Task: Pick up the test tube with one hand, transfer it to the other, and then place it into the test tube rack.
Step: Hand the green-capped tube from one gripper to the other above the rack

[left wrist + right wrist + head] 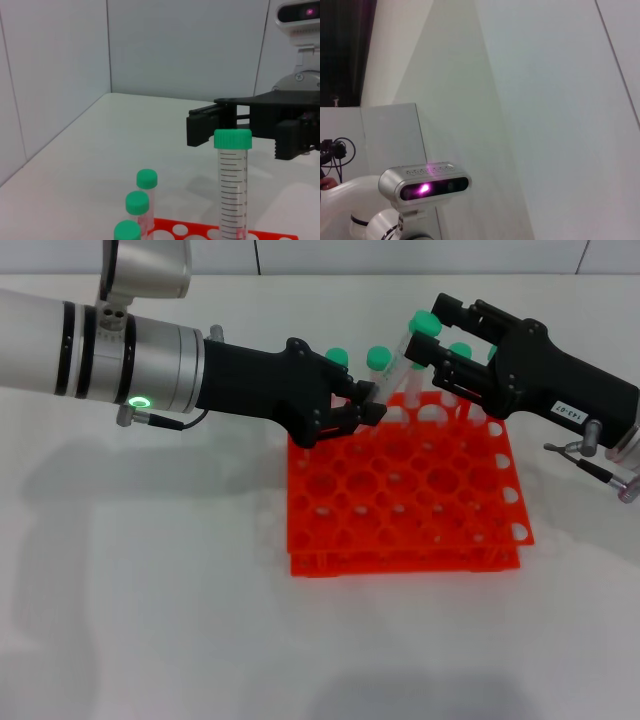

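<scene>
My left gripper [367, 405], on the silver-white arm with the green ring light, is shut on the lower end of a test tube [401, 365] with a green cap. It holds the tube tilted above the back edge of the orange-red test tube rack [400, 495]. My right gripper [430, 330], with the white label, is open, with its jaws on either side of the tube's cap. In the left wrist view the tube [232, 185] stands upright, with the right gripper's fingers [202, 129] just behind its cap. The right wrist view shows none of this.
Several other green-capped tubes [378, 359] stand in the rack's back row; three show in the left wrist view [137, 202]. The rack's front holes are empty. White table [150, 590] lies all around, with a wall behind.
</scene>
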Tool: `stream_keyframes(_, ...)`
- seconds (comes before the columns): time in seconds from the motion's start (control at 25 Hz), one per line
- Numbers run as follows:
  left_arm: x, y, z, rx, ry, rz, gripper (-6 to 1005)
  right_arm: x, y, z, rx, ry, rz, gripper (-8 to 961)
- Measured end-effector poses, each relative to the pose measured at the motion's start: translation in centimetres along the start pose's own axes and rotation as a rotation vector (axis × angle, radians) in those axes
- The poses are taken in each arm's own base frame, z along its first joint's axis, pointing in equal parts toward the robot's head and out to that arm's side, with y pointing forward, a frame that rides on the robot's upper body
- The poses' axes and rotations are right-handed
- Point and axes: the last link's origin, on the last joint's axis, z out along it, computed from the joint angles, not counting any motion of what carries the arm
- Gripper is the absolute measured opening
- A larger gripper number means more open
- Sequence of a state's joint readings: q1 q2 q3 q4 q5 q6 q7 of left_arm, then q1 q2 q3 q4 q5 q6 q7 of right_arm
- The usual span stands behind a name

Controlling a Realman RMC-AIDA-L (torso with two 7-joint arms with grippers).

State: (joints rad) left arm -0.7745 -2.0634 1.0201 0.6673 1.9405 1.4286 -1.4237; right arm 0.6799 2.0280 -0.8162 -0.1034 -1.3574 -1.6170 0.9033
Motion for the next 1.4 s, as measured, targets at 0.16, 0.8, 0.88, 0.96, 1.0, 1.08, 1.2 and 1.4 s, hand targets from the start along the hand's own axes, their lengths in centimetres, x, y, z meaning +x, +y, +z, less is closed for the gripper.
stream_keyframes(0.16,0.02,0.04,0.07,-0.002,0.001,0.003,191,0.01,0.01,0.03,-0.001,0.001,0.006,642)
stream_keyframes(0.8,-0.15,0.23,0.35,0.000,0.004,-0.004,192,0.28,0.25,0.71,-0.023,0.021,0.023,580)
stream_keyframes(0.88,-0.16,0.24,0.35,-0.001,0.004,-0.004,192,0.28,0.19,0.63,-0.016,0.017,0.024,517)
stream_keyframes(0.96,-0.15,0.28,0.38,-0.003,0.005,-0.004,192,0.22,0.10,0.54,-0.008,0.011,0.025,453)
stream_keyframes(1.0,-0.15,0.28,0.38,-0.003,0.005,-0.004,192,0.23,0.10,0.52,-0.006,0.010,0.025,422)
stream_keyframes(1.08,-0.13,0.31,0.42,-0.004,0.006,-0.005,192,0.21,0.07,0.47,-0.002,0.007,0.025,346)
stream_keyframes(1.2,-0.10,0.34,0.44,-0.005,0.007,-0.005,192,0.20,0.03,0.42,0.002,0.004,0.023,257)
stream_keyframes(1.4,-0.10,0.33,0.52,-0.004,0.005,-0.008,192,0.21,0.03,0.39,0.002,0.005,0.022,259)
